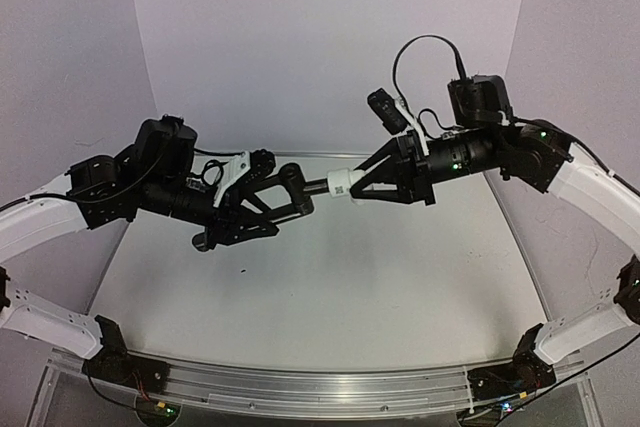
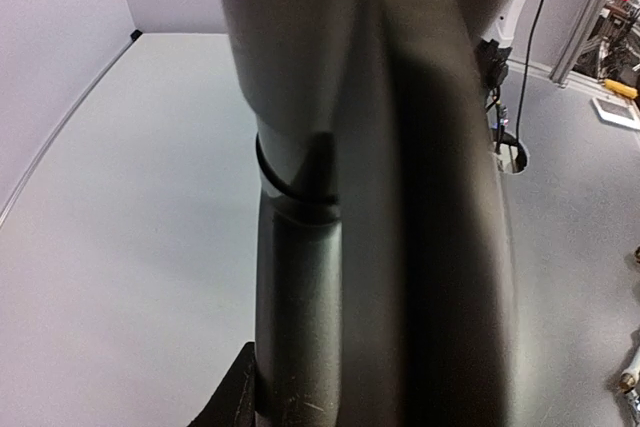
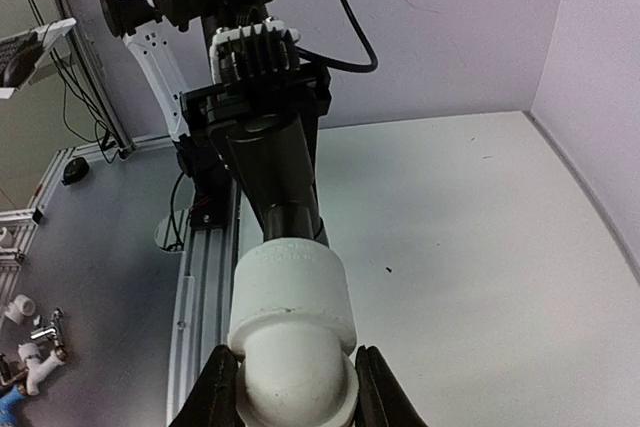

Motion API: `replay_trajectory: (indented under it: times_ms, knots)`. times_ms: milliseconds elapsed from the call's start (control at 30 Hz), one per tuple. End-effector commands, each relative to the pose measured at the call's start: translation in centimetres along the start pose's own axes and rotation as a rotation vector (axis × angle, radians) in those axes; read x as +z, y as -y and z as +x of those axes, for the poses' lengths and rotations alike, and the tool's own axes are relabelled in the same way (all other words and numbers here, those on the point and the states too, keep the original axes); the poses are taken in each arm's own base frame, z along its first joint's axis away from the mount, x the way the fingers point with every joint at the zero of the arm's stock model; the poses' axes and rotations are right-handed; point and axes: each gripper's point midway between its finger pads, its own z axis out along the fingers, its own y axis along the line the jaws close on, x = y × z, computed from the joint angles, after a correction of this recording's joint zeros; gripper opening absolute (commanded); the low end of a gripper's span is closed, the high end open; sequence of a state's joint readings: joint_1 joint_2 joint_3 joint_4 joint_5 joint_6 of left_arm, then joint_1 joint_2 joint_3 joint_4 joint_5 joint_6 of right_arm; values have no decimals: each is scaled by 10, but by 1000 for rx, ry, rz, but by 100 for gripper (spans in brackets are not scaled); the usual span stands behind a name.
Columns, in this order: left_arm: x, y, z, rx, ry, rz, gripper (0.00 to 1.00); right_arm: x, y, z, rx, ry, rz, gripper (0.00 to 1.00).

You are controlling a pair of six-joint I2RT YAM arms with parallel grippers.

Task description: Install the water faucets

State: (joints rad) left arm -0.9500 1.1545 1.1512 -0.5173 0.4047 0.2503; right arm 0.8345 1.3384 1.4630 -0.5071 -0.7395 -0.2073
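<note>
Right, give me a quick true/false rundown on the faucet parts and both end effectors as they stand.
1. The right end effector grips the white fitting. True.
2. The black pipe lies on the table. False: the left end effector holds it in the air.
3. The pipe's end meets the fitting. True.
4. The right end effector's jaws stand wide open. False: they are closed on the fitting.

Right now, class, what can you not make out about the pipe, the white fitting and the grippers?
- Left wrist view: the blurred pipe fills the frame, hiding how the left gripper holds it.
- Right wrist view: the white fitting covers the pipe's tip; the bottom edge crops the right gripper.
- Top view: the pipe's other end is lost against the left gripper.
</note>
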Motion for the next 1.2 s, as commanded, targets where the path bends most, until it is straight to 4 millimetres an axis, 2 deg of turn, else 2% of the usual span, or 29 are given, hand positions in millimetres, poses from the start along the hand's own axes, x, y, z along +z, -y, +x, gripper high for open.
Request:
replay_trajectory:
  times_ms: [0,200,267,300,333,433,533,600,733,833,1000,1167]
  knots:
    - [-12,-13,-41,146,164,-139,0,7,-16,-32,186,77,-146,0]
    - [-17,-15,-38,163,163,-172,0,13,-4,-25,424,39,-245,0]
    - [-16,-12,-37,160,159,-156,0,12,-2,-26,452,38,-259,4]
    - [-15,-9,-36,154,156,-140,0,11,-1,-27,451,40,-256,19]
    - [-14,-7,-37,143,156,-124,0,10,0,-29,438,47,-250,30]
    - [-13,1,-37,97,153,-66,0,3,5,-44,370,84,-212,54]
    - [-14,7,-39,42,142,-24,0,-16,23,-65,248,151,-93,81]
    - [-15,11,-40,-3,140,3,0,-32,34,-77,122,191,18,89]
    - [-19,11,-44,-111,159,66,0,-60,34,-95,-187,229,168,93]
    - [-26,4,-48,-211,194,99,0,-74,30,-92,-336,220,237,96]
    - [-42,2,-59,-320,274,216,0,-89,6,-55,-640,156,270,98]
    - [-39,18,-70,-395,255,412,0,-86,-3,-15,-945,45,285,98]
